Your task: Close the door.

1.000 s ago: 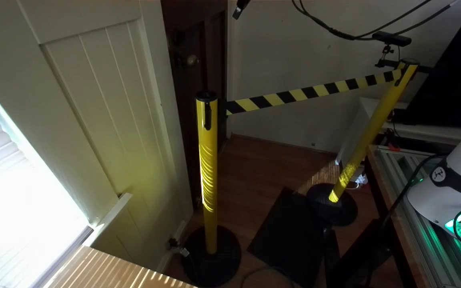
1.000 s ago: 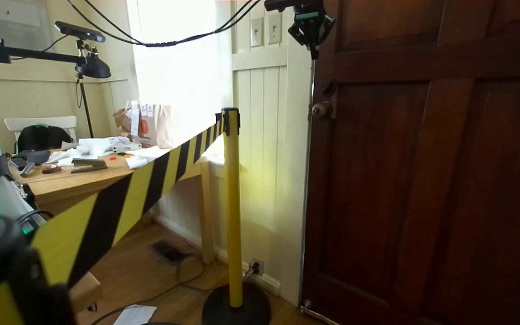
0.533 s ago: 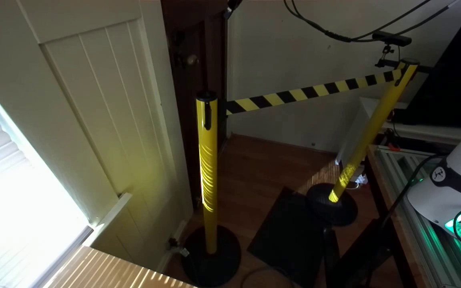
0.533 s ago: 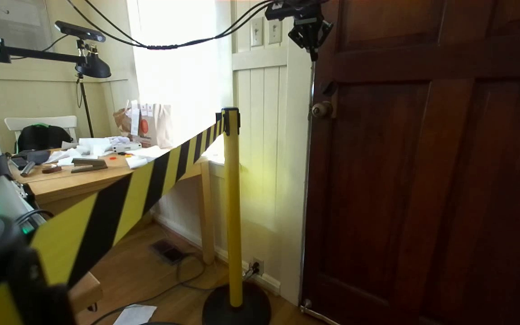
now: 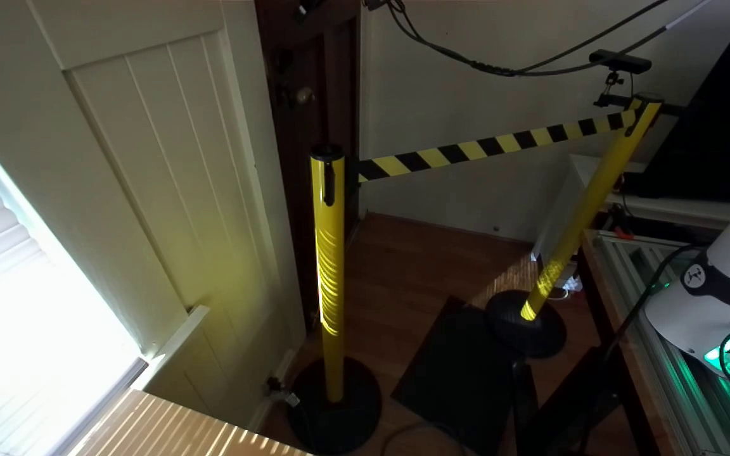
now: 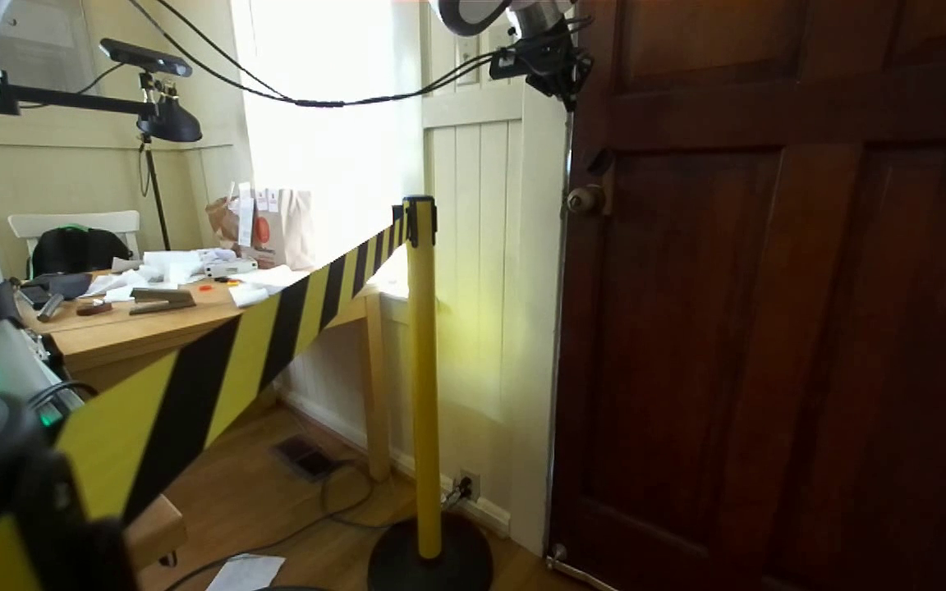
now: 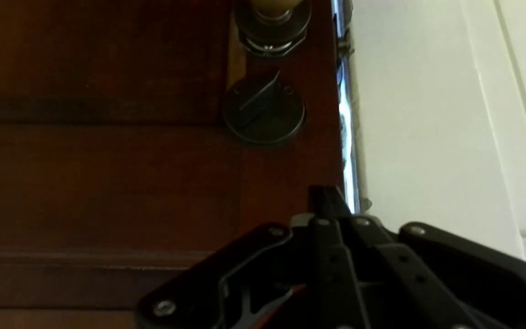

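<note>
The tall dark brown wooden door (image 6: 777,295) stands just beside smooth white trim (image 7: 409,114). By its edge, the black jointed gripper (image 7: 329,198) has fingers closed together, nothing visible between. Pushing there, they could slip into the thin bright slit (image 7: 346,132) and jam.

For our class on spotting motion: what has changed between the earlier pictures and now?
The gripper has moved leftward in an exterior view. The arm's wrist has come down into sight in an exterior view, and the gripper has tilted. The cables hang lower in both exterior views. No grasp or release shows. The brown door, yellow posts and striped tape stayed put.
</note>
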Motion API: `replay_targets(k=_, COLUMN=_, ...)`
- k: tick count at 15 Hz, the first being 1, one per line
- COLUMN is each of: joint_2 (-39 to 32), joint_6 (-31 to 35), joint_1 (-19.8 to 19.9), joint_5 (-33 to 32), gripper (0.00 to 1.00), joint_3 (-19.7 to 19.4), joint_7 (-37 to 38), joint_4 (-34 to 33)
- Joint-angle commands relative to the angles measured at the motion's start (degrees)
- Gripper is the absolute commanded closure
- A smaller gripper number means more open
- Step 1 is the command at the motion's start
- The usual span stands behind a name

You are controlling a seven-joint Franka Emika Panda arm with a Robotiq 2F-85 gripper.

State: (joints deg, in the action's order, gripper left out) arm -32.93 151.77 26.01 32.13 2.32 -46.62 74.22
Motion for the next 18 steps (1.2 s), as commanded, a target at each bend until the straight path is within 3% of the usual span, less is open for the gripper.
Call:
replay_targets(k=1, joint_2=-7.11, joint_6=3.68, joint_1=0.25, joint_5=1.34, gripper=1.0, joint_3=1.74, joint_7=-0.74, joint_4=-9.77)
replay_targets(k=9, joint_2=-17.92, joint_6=3.79, joint_1=0.57, joint_5=1.39, gripper=1.0, joint_3=5.01, joint_7=0.18, joint_4=-25.23)
replay_targets(k=18, joint_2=-23.71, joint_6=-1.22, joint_1=0.2, joint_5=1.19, gripper=1.0, joint_3=5.18, joint_7=0.83, joint_4=-35.12)
